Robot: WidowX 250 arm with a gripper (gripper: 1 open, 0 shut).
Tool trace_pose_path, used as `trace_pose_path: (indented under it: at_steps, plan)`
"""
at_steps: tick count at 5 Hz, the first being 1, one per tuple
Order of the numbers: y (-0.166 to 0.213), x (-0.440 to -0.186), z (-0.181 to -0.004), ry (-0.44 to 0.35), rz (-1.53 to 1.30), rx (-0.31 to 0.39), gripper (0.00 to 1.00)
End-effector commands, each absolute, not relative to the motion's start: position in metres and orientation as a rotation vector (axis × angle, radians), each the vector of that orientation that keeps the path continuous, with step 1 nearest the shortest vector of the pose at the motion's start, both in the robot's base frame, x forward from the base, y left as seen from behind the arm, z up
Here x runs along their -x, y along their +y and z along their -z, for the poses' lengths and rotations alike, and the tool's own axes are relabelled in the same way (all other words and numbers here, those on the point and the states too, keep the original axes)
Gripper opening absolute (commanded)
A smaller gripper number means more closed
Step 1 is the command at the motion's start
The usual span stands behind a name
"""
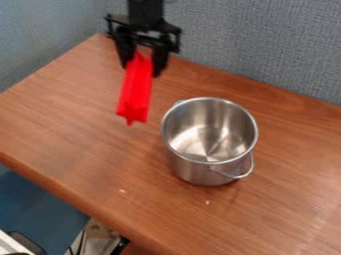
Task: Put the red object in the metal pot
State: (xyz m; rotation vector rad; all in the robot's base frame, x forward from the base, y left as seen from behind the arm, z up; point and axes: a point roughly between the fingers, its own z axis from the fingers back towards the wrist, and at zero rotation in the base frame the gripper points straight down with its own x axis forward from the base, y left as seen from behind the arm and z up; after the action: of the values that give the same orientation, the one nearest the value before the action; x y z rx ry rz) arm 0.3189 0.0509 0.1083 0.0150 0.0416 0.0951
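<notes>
A: So, where is the block (pixel 135 93)?

B: Up in the air, hanging from the gripper (pixel 143 62). Its top end sits between the two black fingers (pixel 162 55), which are clamped on it. The rest hangs down below them, tilted a little so the lower end points toward the near left.

A: Is it touching the table (pixel 80 120)?

B: No. It hangs clear of the wood, and the picture is a bit blurred around it.

A: And the pot (pixel 209 139)?

B: Standing upright on the table, right of the block and a little nearer the camera. The block is just beside the pot's left rim, outside it, not over the opening. The inside of the pot shows only bare shiny metal. One small handle sticks out at the near side.

A: How does the gripper stand?

B: Pointing down, with the arm rising out of the top of the frame. It is over the far part of the table, near the blue-grey wall (pixel 253 35).

A: What else is on the table?

B: Only the pot. The wood has a few pale specks near the front edge.
</notes>
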Motion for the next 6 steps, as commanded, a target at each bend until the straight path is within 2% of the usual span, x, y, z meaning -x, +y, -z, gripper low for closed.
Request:
trace_pose_path:
  at_steps: [1, 2, 3, 5, 6]
  plan:
    - [0.019, -0.318, -0.118, -0.012, -0.048, -0.022, 0.0]
    - [0.041, -0.316, -0.116, -0.036, -0.036, -0.051, 0.0]
    - [0.04, -0.312, -0.113, -0.045, 0.011, -0.074, 0.0]
    - [0.033, -0.317, -0.139, -0.061, 0.034, -0.052, 0.0]
    - [0.022, -0.316, -0.148, -0.118, 0.061, -0.07, 0.0]
